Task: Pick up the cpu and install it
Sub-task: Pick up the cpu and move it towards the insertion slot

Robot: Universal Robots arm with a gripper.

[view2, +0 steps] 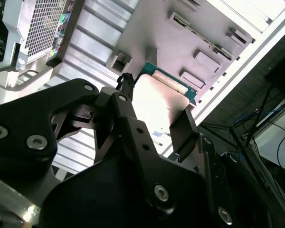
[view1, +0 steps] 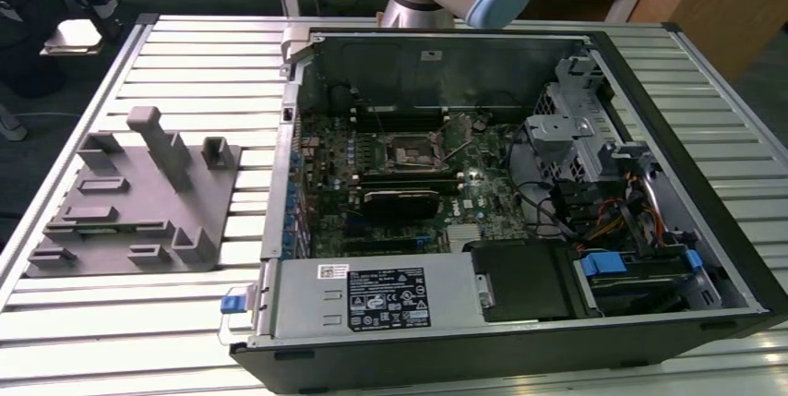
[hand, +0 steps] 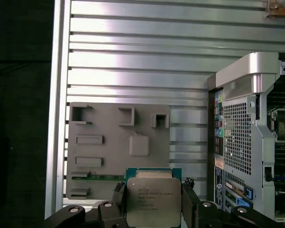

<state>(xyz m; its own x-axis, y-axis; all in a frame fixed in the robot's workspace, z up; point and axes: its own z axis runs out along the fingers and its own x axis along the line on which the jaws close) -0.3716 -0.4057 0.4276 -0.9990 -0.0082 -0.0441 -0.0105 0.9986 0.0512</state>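
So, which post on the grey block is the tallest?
The narrow post near the grey block's far edge in the exterior view; every other is a low stub.

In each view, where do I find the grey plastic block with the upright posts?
Exterior view: the grey block sits to the exterior view's left of the computer case.
Second wrist view: the grey block is behind the cpu.
First wrist view: the grey block is behind the cpu, beside the computer case.
Shared landmark: the computer case.

One cpu [hand: 153, 202], one computer case [view1: 493, 359] — one grey block [view1: 136, 202].
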